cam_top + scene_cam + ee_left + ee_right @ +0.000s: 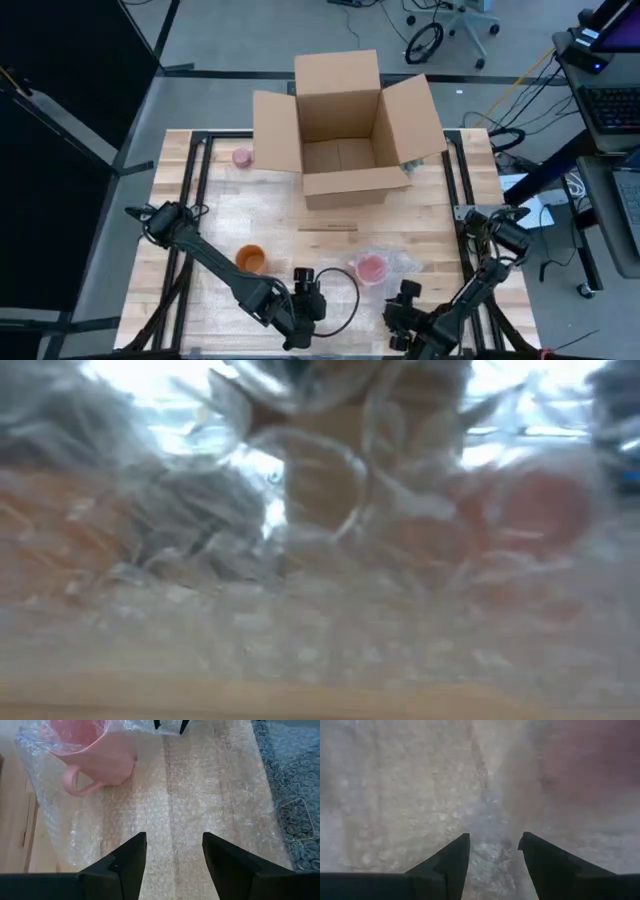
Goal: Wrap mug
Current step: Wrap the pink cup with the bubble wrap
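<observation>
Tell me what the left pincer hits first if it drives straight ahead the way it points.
Probably the bubble wrap: the open left pincer points across the sheet lying flat in front of it. The pink mug sits off to one side of that line, so it would likely be missed.

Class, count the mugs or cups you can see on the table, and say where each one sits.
3. A pink mug on the bubble wrap near the front, an orange cup to its left, and a small pink cup left of the box. The box could hide more.
</observation>
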Robot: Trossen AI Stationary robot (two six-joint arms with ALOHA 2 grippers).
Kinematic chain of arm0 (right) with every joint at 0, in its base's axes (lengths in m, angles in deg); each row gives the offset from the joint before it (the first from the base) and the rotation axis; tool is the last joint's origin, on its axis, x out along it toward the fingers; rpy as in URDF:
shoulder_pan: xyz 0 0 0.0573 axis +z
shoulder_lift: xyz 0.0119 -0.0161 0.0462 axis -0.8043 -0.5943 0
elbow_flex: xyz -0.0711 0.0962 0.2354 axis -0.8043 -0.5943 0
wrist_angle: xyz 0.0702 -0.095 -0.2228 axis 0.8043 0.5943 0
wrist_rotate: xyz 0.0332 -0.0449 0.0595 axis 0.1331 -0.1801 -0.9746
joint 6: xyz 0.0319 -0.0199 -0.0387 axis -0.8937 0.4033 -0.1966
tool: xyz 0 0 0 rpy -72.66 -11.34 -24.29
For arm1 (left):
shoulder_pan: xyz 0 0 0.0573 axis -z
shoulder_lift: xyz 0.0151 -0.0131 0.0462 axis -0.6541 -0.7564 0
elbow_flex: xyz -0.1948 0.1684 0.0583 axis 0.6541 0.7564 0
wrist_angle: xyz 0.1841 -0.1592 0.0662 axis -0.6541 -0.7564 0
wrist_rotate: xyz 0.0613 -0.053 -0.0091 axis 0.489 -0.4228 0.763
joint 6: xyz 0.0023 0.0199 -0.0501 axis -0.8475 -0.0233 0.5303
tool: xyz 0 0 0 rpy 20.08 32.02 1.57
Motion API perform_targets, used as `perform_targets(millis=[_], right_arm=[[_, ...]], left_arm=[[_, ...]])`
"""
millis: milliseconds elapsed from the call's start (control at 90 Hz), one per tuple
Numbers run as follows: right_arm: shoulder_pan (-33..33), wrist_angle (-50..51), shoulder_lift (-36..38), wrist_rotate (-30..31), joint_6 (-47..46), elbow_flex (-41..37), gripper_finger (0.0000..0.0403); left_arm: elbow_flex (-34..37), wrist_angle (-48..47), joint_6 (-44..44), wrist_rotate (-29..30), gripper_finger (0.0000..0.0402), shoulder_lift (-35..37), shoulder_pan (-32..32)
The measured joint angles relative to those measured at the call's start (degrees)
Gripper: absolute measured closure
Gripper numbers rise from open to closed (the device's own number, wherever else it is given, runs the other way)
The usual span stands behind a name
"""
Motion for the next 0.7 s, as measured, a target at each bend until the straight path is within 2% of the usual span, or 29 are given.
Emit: perform_targets(millis=[111, 244, 289, 411, 700], right_arm=[[-0.2, 1.1, 0.0, 0.5, -0.1, 0.0, 0.0275], [-0.5, 3.1, 0.0, 0.5, -1.1, 0.0, 0.0370], [-0.5, 3.1, 0.0, 0.6, -1.0, 0.0, 0.0389], [-0.5, 4.2, 1.3, 0.6, -0.9, 0.2, 0.0399], [-0.9, 18.9, 8.4, 6.1, 2.7, 9.0, 0.0403]], left_arm=[[0.0, 0.0, 0.0, 0.0, 0.0219, 0.0, 0.0], [0.0, 0.6, 0.0, 0.0, 0.0219, 0.0, -0.1], [0.0, 0.6, 0.0, 0.0, 0.0219, 0.0, -0.1], [0.0, 0.6, -0.5, 0.0, 0.0219, 0.0, -0.1], [0.0, 0.7, -0.9, 0.0, 0.0219, 0.0, -0.1]])
